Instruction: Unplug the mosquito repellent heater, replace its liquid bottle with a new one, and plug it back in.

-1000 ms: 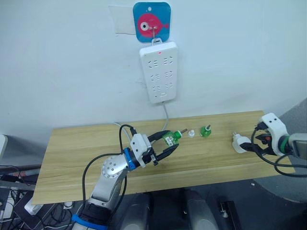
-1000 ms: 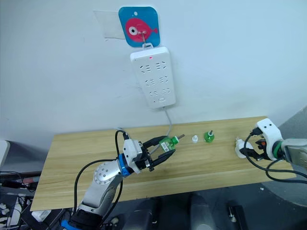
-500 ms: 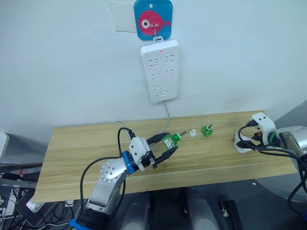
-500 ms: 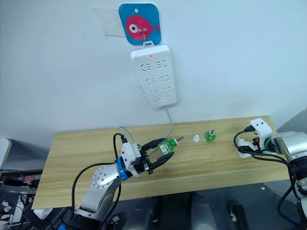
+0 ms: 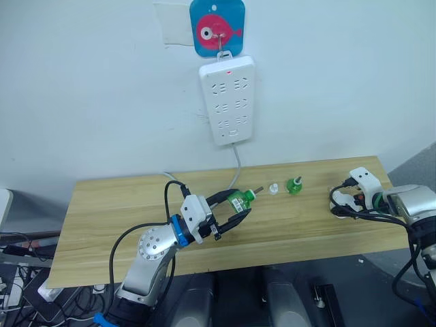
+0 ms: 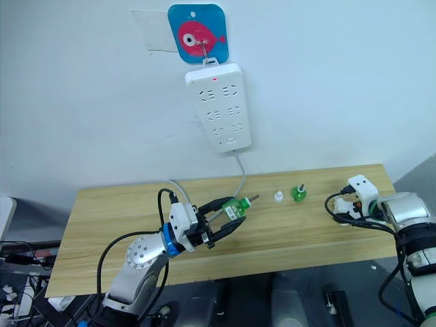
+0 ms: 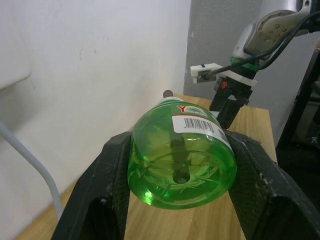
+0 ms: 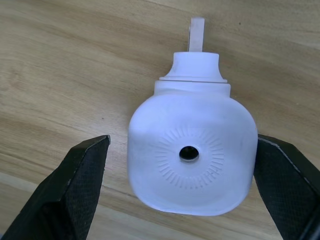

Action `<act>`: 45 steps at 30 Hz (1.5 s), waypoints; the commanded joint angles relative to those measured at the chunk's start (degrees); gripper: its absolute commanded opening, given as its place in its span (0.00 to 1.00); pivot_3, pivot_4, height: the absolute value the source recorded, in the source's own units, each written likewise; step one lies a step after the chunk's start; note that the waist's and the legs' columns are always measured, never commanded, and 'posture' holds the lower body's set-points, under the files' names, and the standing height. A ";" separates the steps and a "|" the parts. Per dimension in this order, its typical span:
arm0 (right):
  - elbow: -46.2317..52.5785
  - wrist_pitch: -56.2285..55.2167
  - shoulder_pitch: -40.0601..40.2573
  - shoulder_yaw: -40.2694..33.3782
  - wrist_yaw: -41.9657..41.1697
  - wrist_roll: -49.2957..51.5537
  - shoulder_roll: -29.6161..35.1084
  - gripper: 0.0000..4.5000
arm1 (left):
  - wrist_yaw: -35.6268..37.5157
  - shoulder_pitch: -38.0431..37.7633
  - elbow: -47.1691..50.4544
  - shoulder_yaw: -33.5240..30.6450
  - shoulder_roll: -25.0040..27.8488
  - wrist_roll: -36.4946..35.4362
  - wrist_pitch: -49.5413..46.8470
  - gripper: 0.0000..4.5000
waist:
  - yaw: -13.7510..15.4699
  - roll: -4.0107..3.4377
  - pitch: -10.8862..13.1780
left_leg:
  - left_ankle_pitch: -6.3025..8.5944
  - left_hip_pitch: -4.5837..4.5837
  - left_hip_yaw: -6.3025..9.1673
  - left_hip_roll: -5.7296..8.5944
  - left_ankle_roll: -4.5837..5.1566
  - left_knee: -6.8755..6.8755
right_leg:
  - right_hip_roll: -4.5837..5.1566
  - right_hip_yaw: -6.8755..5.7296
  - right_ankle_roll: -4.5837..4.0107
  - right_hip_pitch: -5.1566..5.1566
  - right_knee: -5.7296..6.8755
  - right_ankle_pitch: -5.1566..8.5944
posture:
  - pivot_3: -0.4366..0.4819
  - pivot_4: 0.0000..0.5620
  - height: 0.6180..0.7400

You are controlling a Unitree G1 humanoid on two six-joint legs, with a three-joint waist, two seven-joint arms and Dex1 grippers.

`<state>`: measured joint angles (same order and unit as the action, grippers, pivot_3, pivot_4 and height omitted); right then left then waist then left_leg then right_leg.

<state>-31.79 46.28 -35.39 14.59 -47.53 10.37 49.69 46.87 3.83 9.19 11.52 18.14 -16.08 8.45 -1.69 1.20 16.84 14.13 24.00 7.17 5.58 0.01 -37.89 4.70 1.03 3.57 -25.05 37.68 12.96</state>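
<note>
- While your right pincer [image 8: 180, 200] stands open astride the small white rounded plastic heater [image 8: 192, 150] lying on the pale wooden table [image 5: 122, 204], one finger sits nearer its shell than the other, so closing could push it sideways.
- Your left pincer [image 7: 182, 200] grips the green translucent liquid bottle [image 7: 182, 157], wick pointing away; that rounded wall may twist between the pads.

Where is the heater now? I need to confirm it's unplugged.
The mosquito repellent heater lies on the table's right end, between the right gripper's open fingers.
</note>
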 commanded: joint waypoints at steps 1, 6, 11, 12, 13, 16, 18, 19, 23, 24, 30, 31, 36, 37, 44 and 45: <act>-1.34 -0.62 -1.56 -1.43 -1.65 -1.45 0.04 0.98 | 0.41 -0.51 2.68 0.33 0.45 -0.32 0.41 0.50 | -0.03 0.00 0.01 | 0.00 0.00 0.00 0.00 0.00 0.00 | 0.00 0.01 0.00 0.00 0.00 0.00 | 0.48 0.60 1.00; -2.55 -1.44 -1.50 -1.94 -2.93 -2.73 -0.32 0.78 | 0.16 -0.19 2.48 0.19 0.42 -0.39 0.25 0.50 | 0.06 -0.01 0.01 | 0.00 0.01 0.01 0.00 0.00 0.01 | 0.00 -0.01 0.00 0.00 -0.01 0.00 | 0.48 0.59 1.00; 1.52 -0.69 0.27 -2.57 -6.85 -2.66 1.27 0.66 | 0.40 -0.45 2.84 0.64 0.44 -0.41 0.28 0.50 | 0.05 0.00 0.07 | 0.00 0.01 0.01 0.00 -0.01 0.01 | 0.00 -0.01 0.00 0.01 -0.02 0.00 | 0.48 0.59 1.00; 3.17 1.39 0.55 -3.52 -8.14 -1.51 2.07 0.66 | 0.68 -0.70 3.12 0.77 0.57 -0.55 0.37 0.50 | 0.05 -0.01 0.07 | 0.00 0.02 0.02 0.00 -0.01 0.02 | 0.00 -0.01 0.00 -0.01 -0.02 0.00 | 0.48 0.59 1.00; 4.33 2.88 0.74 -4.25 -9.02 -0.74 2.60 0.66 | 0.88 -0.86 3.31 0.84 0.67 -0.65 0.44 0.50 | 0.05 -0.02 0.08 | 0.00 0.02 0.01 0.00 -0.01 0.03 | 0.00 -0.01 0.00 -0.01 -0.02 0.00 | 0.48 0.59 1.00; 9.97 18.05 0.76 -7.24 -19.43 9.27 6.59 0.66 | 2.27 -1.07 4.39 0.57 1.23 -1.89 1.05 0.50 | 0.07 -0.21 0.20 | 0.00 0.13 0.00 0.01 0.00 0.01 | 0.01 0.01 0.00 -0.11 -0.03 0.00 | 0.47 0.59 1.00; 12.95 29.99 1.23 -10.36 -24.65 17.82 8.90 0.65 | 4.29 -1.37 5.42 0.47 1.88 -3.33 1.61 0.50 | 0.10 -0.23 0.22 | 0.00 0.17 0.04 0.00 0.00 0.00 | 0.02 -0.03 -0.01 -0.13 -0.03 0.00 | 0.46 0.59 1.00; 13.73 35.00 1.47 -12.82 -25.70 21.47 8.92 0.65 | 5.59 -1.57 5.80 0.77 2.61 -3.49 1.96 0.50 | 0.07 -0.23 0.22 | 0.00 0.20 0.09 -0.01 0.00 0.01 | 0.02 -0.05 -0.02 -0.13 -0.06 0.00 | 0.46 0.59 1.00; 15.07 44.95 2.18 -20.03 -23.13 32.42 6.23 0.65 | 8.17 -2.12 7.46 0.54 4.42 -5.23 1.46 0.50 | 0.05 -0.22 0.22 | 0.01 0.25 0.14 -0.12 0.00 0.02 | 0.07 -0.09 -0.14 -0.09 -0.26 -0.08 | 0.46 0.59 1.00; 16.14 45.83 2.93 -20.45 -22.20 37.08 5.82 0.65 | 8.55 -2.14 8.20 0.40 4.76 -5.86 1.04 0.50 | 0.06 -0.22 0.22 | 0.01 0.29 0.17 -0.13 0.00 0.02 | 0.07 -0.12 -0.13 -0.10 -0.33 -0.08 | 0.46 0.59 1.00; 20.18 46.22 6.06 -19.94 -8.70 63.60 4.87 0.65 | 8.89 -0.96 9.73 0.71 5.10 -7.00 -0.77 0.50 | 0.22 -0.23 0.26 | 0.03 0.50 0.20 -0.06 0.05 0.02 | 0.15 -0.18 -0.05 -0.14 -0.60 -0.15 | 0.47 0.60 1.00; 20.83 46.22 6.28 -19.83 -5.57 67.99 4.31 0.65 | 8.97 -0.82 9.78 0.84 5.11 -7.08 -1.08 0.50 | 0.21 -0.22 0.26 | 0.03 0.50 0.20 -0.06 0.05 0.02 | 0.15 -0.18 -0.04 -0.13 -0.61 -0.16 | 0.47 0.59 1.00; 19.35 46.22 5.96 -20.92 9.08 81.94 1.61 0.65 | 9.75 -0.66 10.27 1.26 5.24 -7.87 -2.12 0.50 | 0.22 -0.20 0.27 | 0.03 0.50 0.23 -0.07 0.05 0.01 | 0.15 -0.20 -0.04 -0.13 -0.59 -0.16 | 0.47 0.59 1.00; 19.62 45.62 6.17 -20.66 11.89 85.03 1.45 0.65 | 9.76 -0.54 10.37 1.24 5.06 -8.08 -2.25 0.50 | 0.21 -0.19 0.29 | 0.03 0.50 0.23 -0.07 0.05 0.01 | 0.15 -0.20 -0.04 -0.13 -0.59 -0.16 | 0.46 0.60 1.00; 22.88 36.78 9.49 -16.31 27.01 102.44 3.03 0.65 | 9.95 -0.05 10.64 1.87 4.47 -8.24 -2.99 0.50 | 0.17 -0.16 0.37 | 0.03 0.54 0.24 -0.07 0.06 0.01 | 0.15 -0.22 -0.04 -0.14 -0.63 -0.16 | 0.46 0.61 1.00; 23.27 36.43 9.51 -16.22 27.43 102.63 2.93 0.65 | 9.99 -0.12 10.74 1.90 4.50 -8.27 -3.03 0.50 | 0.14 -0.16 0.41 | 0.03 0.55 0.23 -0.07 0.06 0.01 | 0.15 -0.21 -0.04 -0.14 -0.62 -0.16 | 0.46 0.61 1.00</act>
<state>-10.72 83.89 -25.91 -1.06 -21.20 109.59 51.88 56.74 3.97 17.06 13.13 22.75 -23.06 5.26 -1.55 1.04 17.25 14.16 24.54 7.40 5.51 0.07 -37.89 4.85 0.83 3.54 -25.19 37.06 12.80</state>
